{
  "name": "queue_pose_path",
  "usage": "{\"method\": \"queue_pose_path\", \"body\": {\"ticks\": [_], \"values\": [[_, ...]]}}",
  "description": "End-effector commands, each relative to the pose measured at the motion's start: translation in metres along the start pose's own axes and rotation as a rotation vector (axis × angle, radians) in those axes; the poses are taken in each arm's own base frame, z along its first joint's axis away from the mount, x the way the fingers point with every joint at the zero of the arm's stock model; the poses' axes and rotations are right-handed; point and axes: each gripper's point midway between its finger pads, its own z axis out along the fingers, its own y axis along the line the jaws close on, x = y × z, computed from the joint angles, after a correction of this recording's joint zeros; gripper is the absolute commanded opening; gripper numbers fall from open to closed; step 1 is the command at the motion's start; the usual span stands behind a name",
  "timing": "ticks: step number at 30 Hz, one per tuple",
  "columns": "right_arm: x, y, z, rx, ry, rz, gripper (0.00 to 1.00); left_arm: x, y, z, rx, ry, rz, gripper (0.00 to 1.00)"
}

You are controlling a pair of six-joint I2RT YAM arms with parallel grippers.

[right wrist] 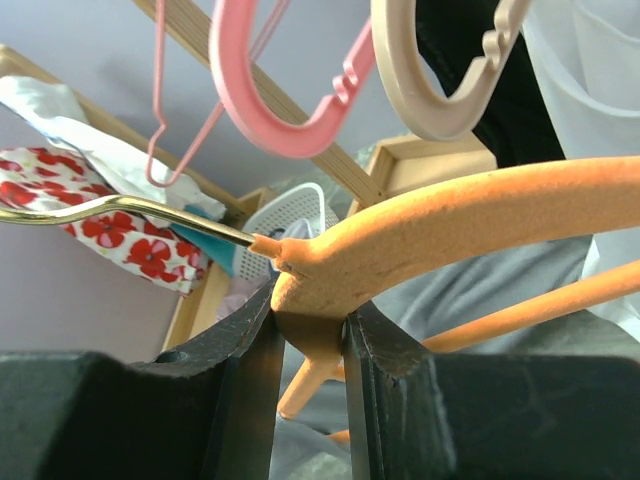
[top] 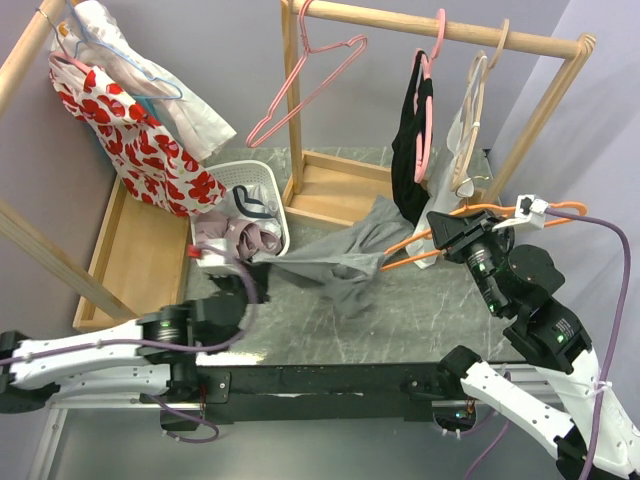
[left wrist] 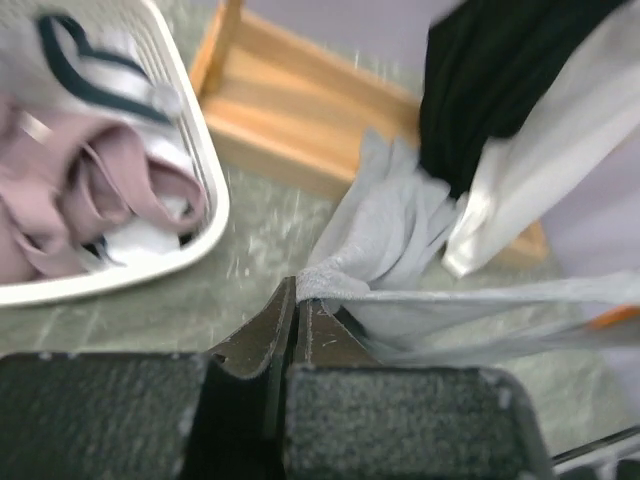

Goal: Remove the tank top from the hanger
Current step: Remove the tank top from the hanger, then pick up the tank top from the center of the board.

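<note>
Left gripper [left wrist: 297,300]: one, clamped tight on an edge of the grey tank top [left wrist: 385,225].
Right gripper [right wrist: 310,325]: one, jaws narrow, pinching the orange hanger [right wrist: 450,215] at its neck.
Tank top: one, mid-table, strung between both grippers, right end on the hanger.
Far rack [top: 520,40]: three hangers [top: 440,35], two pink, one beige.
Laundry basket [top: 262,172]: one, white, left of the tank top.
</note>
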Motion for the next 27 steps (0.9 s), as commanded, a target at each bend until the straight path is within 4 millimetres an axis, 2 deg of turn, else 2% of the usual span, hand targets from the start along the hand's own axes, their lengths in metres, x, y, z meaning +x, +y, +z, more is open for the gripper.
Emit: {"method": "queue_pose_path", "body": {"ticks": [1, 3, 7, 8, 10, 12, 16, 19, 20, 21, 22, 23, 24, 25, 26, 27], "values": [[-0.011, 0.000, 0.001, 0.018, -0.039, -0.005, 0.01, -0.071, 0.020, -0.021, -0.039, -0.125, -0.021, 0.01], [-0.012, -0.001, 0.000, 0.020, -0.044, -0.006, 0.01, -0.085, 0.015, -0.029, 0.009, -0.112, -0.040, 0.01], [-0.019, -0.006, -0.002, 0.040, -0.077, -0.018, 0.01, -0.087, -0.008, -0.032, 0.085, -0.058, 0.001, 0.01], [-0.023, -0.008, -0.005, 0.056, -0.082, -0.025, 0.01, -0.069, -0.001, -0.027, 0.034, -0.006, 0.087, 0.01], [-0.033, -0.016, -0.009, 0.101, -0.116, -0.042, 0.01, -0.061, -0.008, -0.025, 0.035, 0.024, 0.096, 0.01], [-0.037, -0.021, -0.012, 0.119, -0.137, -0.050, 0.01, -0.046, -0.041, -0.018, 0.161, 0.048, 0.145, 0.01], [-0.041, -0.022, -0.017, 0.114, -0.156, -0.046, 0.01, -0.025, -0.080, -0.004, 0.240, 0.078, 0.183, 0.04], [-0.043, -0.027, -0.020, 0.130, -0.162, -0.041, 0.01, 0.001, -0.101, 0.016, 0.271, 0.110, 0.221, 0.07], [-0.042, -0.028, -0.021, 0.134, -0.164, -0.040, 0.01, 0.021, -0.105, 0.026, 0.270, 0.146, 0.247, 0.06], [-0.044, -0.029, -0.023, 0.133, -0.173, -0.037, 0.01, 0.024, -0.113, 0.034, 0.286, 0.148, 0.211, 0.06], [-0.045, -0.031, -0.024, 0.141, -0.181, -0.035, 0.02, 0.028, -0.105, 0.049, 0.263, 0.159, 0.202, 0.05], [-0.047, -0.031, -0.025, 0.142, -0.187, -0.034, 0.02, 0.046, -0.111, 0.059, 0.299, 0.205, 0.196, 0.06], [-0.049, -0.032, -0.027, 0.143, -0.195, -0.033, 0.02, 0.051, -0.110, 0.069, 0.290, 0.215, 0.169, 0.07], [-0.051, -0.033, -0.029, 0.148, -0.200, -0.034, 0.02, 0.046, -0.103, 0.085, 0.264, 0.199, 0.142, 0.09], [-0.052, -0.034, -0.030, 0.151, -0.205, -0.034, 0.02, 0.058, -0.100, 0.098, 0.249, 0.222, 0.145, 0.13], [-0.054, -0.034, -0.031, 0.152, -0.209, -0.032, 0.02, 0.056, -0.102, 0.107, 0.251, 0.218, 0.138, 0.17]]}}
